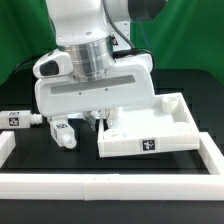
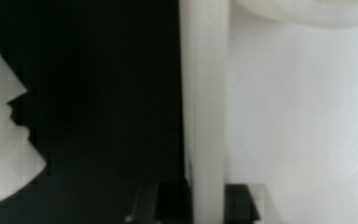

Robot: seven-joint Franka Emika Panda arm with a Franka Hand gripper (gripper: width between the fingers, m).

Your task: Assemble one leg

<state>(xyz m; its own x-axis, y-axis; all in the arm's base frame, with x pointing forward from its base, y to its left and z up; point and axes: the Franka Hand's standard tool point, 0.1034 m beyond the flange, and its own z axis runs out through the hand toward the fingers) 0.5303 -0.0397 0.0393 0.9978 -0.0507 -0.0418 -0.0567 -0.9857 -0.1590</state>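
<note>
Franka arm, white wrist housing [image 1: 92,88], sits low over the black table [image 1: 30,155]. The gripper [image 1: 97,120] is down at the edge of the large white square panel [image 1: 150,125] that faces the exterior view's left. The panel is held at a tilt, has raised walls, and carries one black-and-white marker tag [image 1: 148,144] on its near wall. The tag's pattern is too small to read and no lettering is legible anywhere.

In the wrist view the two dark fingertips [image 2: 156,200] stand on either side of a narrow upright white strip [image 2: 202,100], probably the panel's wall. White panel surface lies on one side of the strip and black table on the other. The jaws bracket the strip closely. They actually pinch it, though the contact is blurred.

The leg [image 1: 25,120] lies on its side on the table at the exterior view's left, well clear of the claw, with a square tag on its end part. A second leg [image 1: 63,133] lies tilted between that one and the panel, near the gripper but not held, tags showing.

A white border rail [image 1: 110,185] runs along the near side of the table and up the exterior view's right. Green backdrop [image 1: 25,40] behind.
</note>
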